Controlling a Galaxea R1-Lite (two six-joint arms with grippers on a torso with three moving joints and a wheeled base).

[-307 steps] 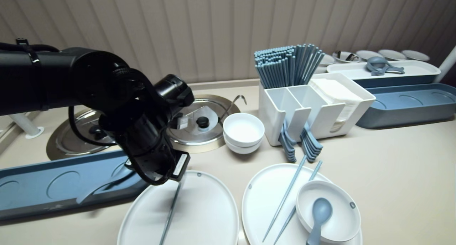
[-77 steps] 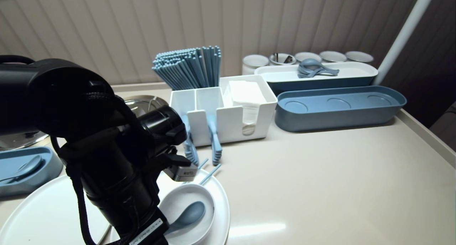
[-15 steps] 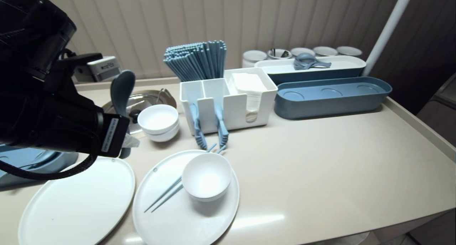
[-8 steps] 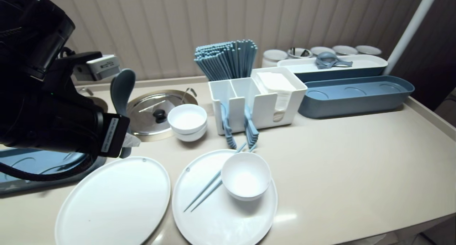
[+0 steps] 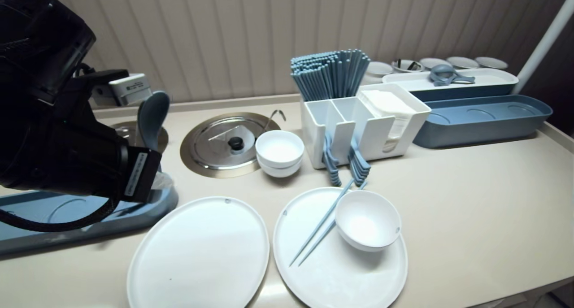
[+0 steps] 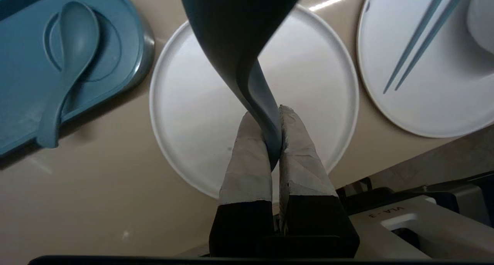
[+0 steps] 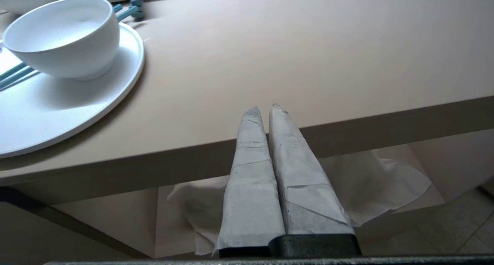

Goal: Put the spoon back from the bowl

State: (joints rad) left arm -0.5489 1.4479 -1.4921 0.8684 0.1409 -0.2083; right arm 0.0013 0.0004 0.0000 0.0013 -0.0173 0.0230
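Spoon (image 5: 153,114) — seemingly upright, bowl up — left hand (image 6: 270,114)

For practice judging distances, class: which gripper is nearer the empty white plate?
Left. The left gripper, clamping a spoon, hangs beside the empty plate; the right gripper sits beyond the counter edge.

The left arm (image 5: 58,155) reaches in over the left end of the worktop (image 5: 471,187), with its wrist bent so that the left gripper (image 6: 270,112) points down. Its taped fingers (image 6: 247,157) are clamped on the handle of a spoon (image 6: 235,37), bowl uppermost. The right gripper (image 7: 264,108) hangs just beyond the worktop's front edge, fingers pressed together and holding nothing.
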